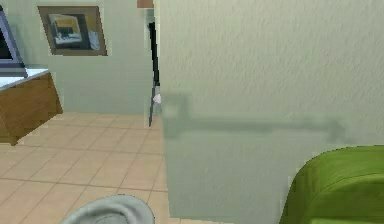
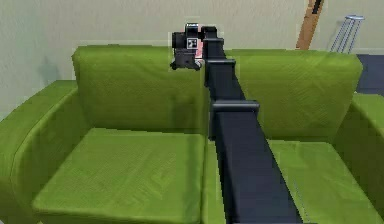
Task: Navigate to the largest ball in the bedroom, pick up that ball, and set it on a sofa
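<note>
A green sofa (image 2: 150, 140) with a tall back and wide seat cushions spreads across the arm side view. Its arm also shows at the forward view's lower right as a green sofa corner (image 1: 340, 185). My dark arm bar (image 2: 235, 130) rises over the seat to the top of the sofa back. At its end stand the white marker squares, with the gripper (image 2: 182, 56) just left of them against the backrest's top edge. A small pinkish patch (image 2: 201, 46) sits beside the markers. I cannot tell whether the gripper holds anything.
A pale green wall (image 1: 260, 90) stands close ahead, with a thin dark upright object showing past its left edge. Farther left are a framed picture (image 1: 72, 30) and a wooden desk (image 1: 25, 100) on tiled floor. A grey round object (image 1: 105, 212) lies at the bottom edge.
</note>
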